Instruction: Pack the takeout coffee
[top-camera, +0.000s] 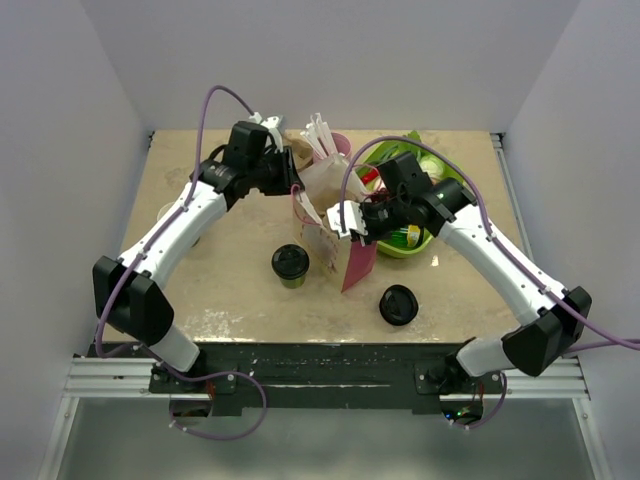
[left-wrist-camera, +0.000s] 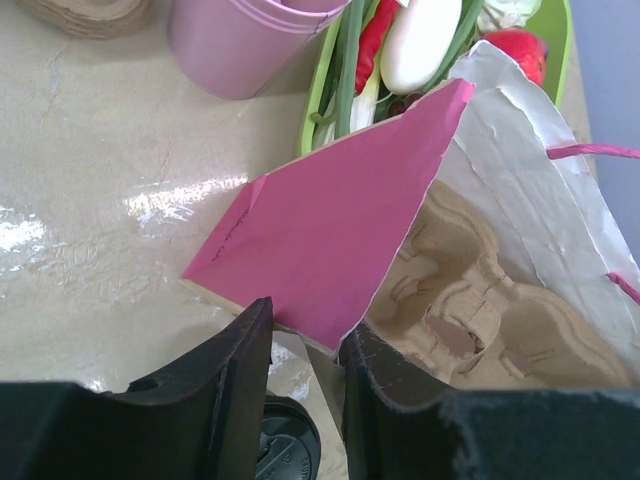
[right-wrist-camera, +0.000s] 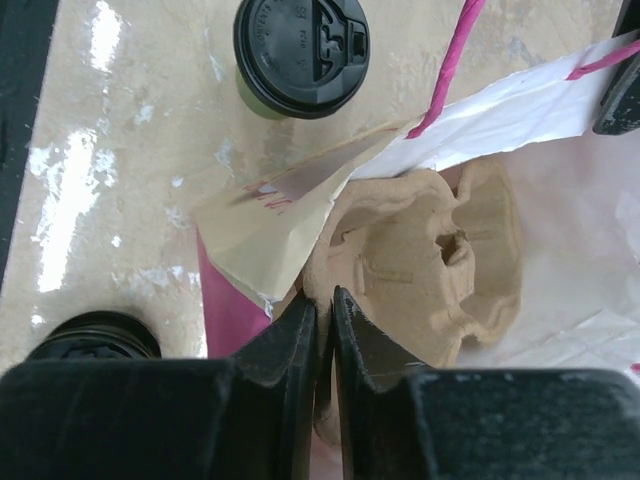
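The takeout coffee (top-camera: 290, 264), an olive-green cup with a black lid, stands on the table left of the pink bag (top-camera: 357, 262); it also shows in the right wrist view (right-wrist-camera: 300, 55). The bag (left-wrist-camera: 330, 230) lies open with a cardboard cup carrier (left-wrist-camera: 470, 310) inside. My left gripper (top-camera: 292, 178) is at the bag's mouth, jaws (left-wrist-camera: 305, 325) partly apart with the bag's rim between them. My right gripper (top-camera: 358, 228) reaches into the bag, its fingers (right-wrist-camera: 325, 300) pinched on the edge of the carrier (right-wrist-camera: 420, 260).
A second black lid (top-camera: 398, 305) sits near the front right of the bag, also seen in the right wrist view (right-wrist-camera: 95, 335). A green bowl (top-camera: 410, 240) of toy food and a pink cup (top-camera: 335, 143) of utensils stand behind the bag.
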